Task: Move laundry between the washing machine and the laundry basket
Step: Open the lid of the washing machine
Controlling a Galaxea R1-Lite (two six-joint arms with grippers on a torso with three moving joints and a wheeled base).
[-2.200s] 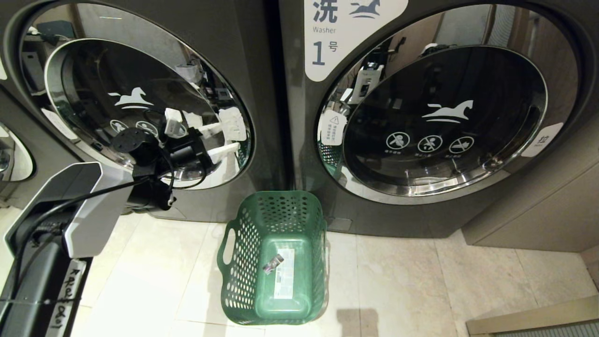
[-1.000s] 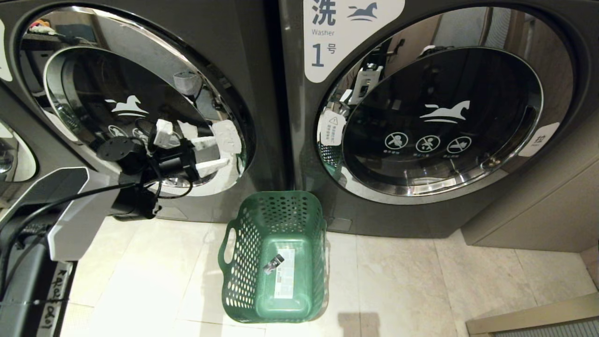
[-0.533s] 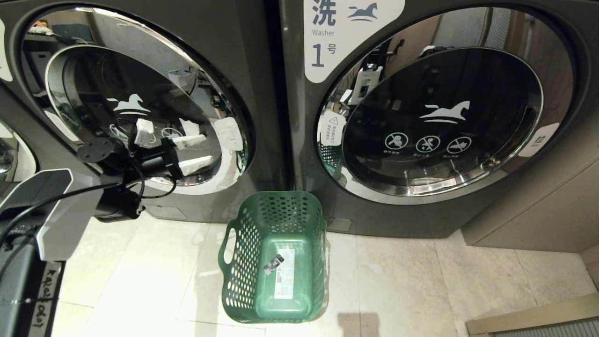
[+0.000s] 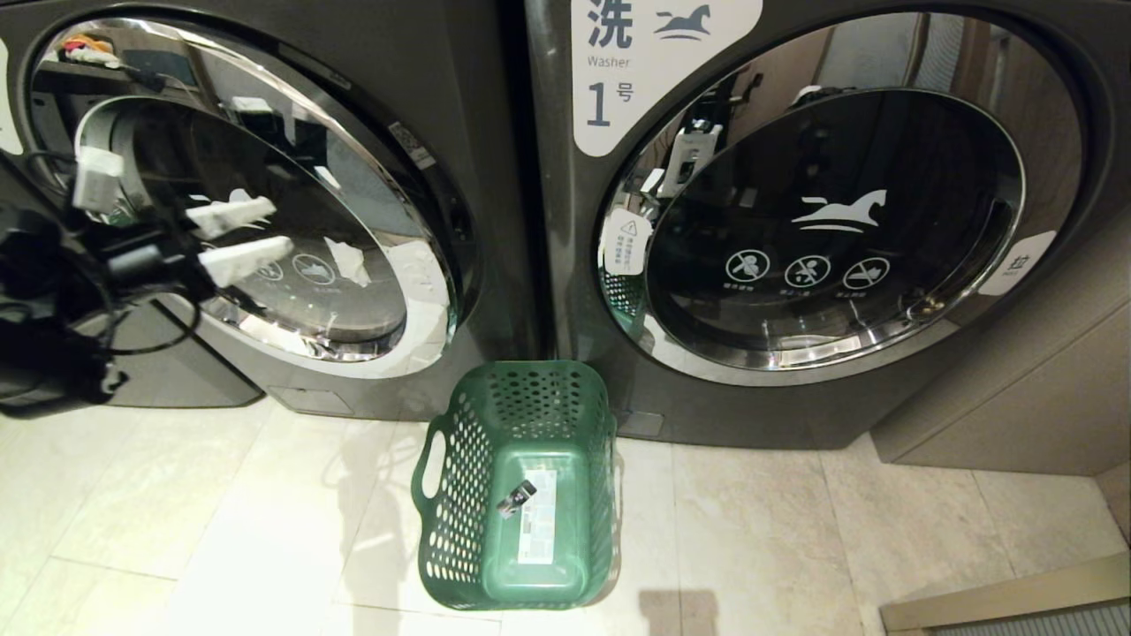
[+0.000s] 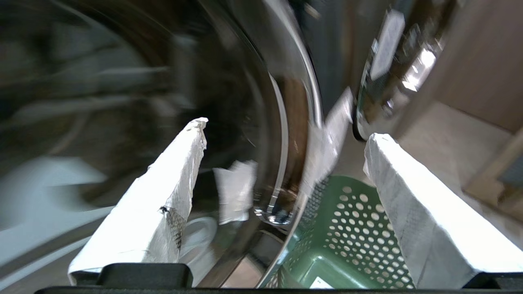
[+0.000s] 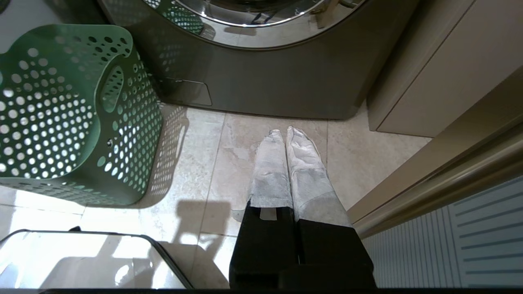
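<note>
My left hand [image 4: 237,238] is raised at the far left of the head view, in front of the round chrome-rimmed door [image 4: 292,221] of the left washing machine [image 4: 424,79]. Its two white-wrapped fingers [image 4: 246,259] stand wide apart and hold nothing. They point toward the door glass. In the left wrist view the same fingers [image 5: 163,204] frame the chrome rim [image 5: 286,134], with the green basket visible past it.

The door appears swung partly outward from the machine front; I cannot tell how far. No laundry is visible in any view: the drum interior behind the glass is dark and full of reflections.

The laundry basket [image 4: 459,495] stands on the tiled floor [image 4: 751,530], in front of the gap between the two machines. Its floor carries a white label [image 4: 536,517] and a small dark item [image 4: 516,499]; otherwise it holds no cloth.

The second machine [image 4: 565,265], marked 1 on its white label [image 4: 654,62], stands on the right with its door [image 4: 839,221] shut.

My right hand [image 6: 286,139] hangs low over the floor [image 6: 229,155], to the right of the basket [image 6: 61,114]. Its fingers [image 6: 269,171] are pressed together on nothing.
</note>
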